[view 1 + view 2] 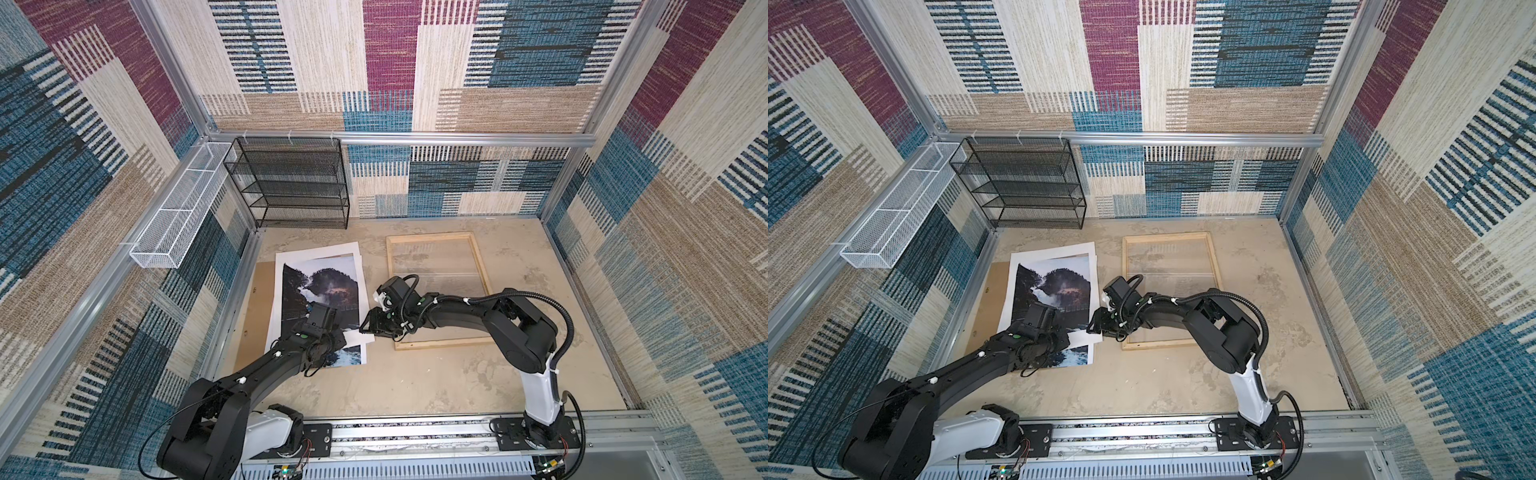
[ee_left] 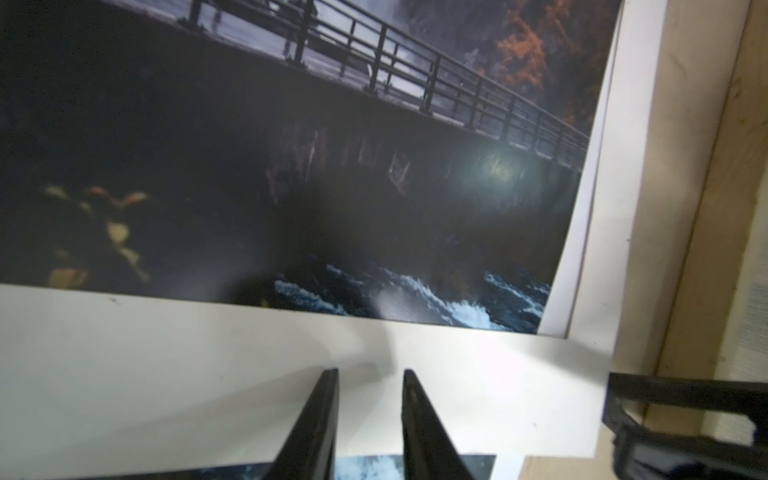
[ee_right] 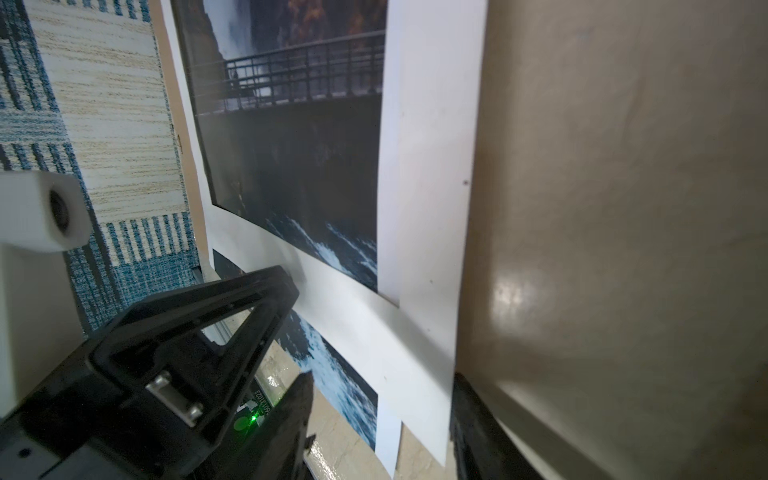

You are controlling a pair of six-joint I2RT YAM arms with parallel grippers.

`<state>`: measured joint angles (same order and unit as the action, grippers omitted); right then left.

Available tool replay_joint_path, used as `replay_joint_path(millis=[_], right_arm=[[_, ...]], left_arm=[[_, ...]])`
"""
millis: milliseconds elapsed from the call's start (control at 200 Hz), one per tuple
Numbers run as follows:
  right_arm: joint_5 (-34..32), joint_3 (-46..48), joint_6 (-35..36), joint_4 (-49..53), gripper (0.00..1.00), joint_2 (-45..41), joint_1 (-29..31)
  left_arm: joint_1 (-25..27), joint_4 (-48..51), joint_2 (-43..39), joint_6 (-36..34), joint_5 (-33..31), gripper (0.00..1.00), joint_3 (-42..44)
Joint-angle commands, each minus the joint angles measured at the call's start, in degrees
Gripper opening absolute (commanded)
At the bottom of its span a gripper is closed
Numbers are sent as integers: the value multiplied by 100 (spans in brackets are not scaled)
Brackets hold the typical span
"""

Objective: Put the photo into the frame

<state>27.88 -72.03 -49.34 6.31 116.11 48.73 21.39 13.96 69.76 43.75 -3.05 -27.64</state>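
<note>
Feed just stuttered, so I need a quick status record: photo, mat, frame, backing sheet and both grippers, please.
photo: lying flat, mat over it, near end sticking out
mat: on the photo, opening shows the picture
frame: flat to the photo's right, empty
backing sheet: under the stack, left edge showing
left gripper: open narrowly, tips over the mat's near border
right gripper: open, at the mat's near right corner

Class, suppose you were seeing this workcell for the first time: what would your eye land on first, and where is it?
The loud patchwork walls of maroon, blue and beige carpet surround everything. On the left of the table lies the photo, a dark waterfall scene showing through a white mat, with the empty wooden frame to its right. The black left tool and right tool meet by the mat's nearest corner.
</note>
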Motion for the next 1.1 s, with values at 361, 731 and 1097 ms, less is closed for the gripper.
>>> replay_joint_path(millis=[361,731,1097], right_arm=[[321,-301,145,-402,43,189,-66],[181,-344,425,-189,16,146,-142],[525,-384,939,-222,0,-10,-464]], left_arm=[[-3,391,-18,73,208,30,22],[-3,526,-73,68,187,30,-154],[-30,1565,-642,10,-519,49,-871]])
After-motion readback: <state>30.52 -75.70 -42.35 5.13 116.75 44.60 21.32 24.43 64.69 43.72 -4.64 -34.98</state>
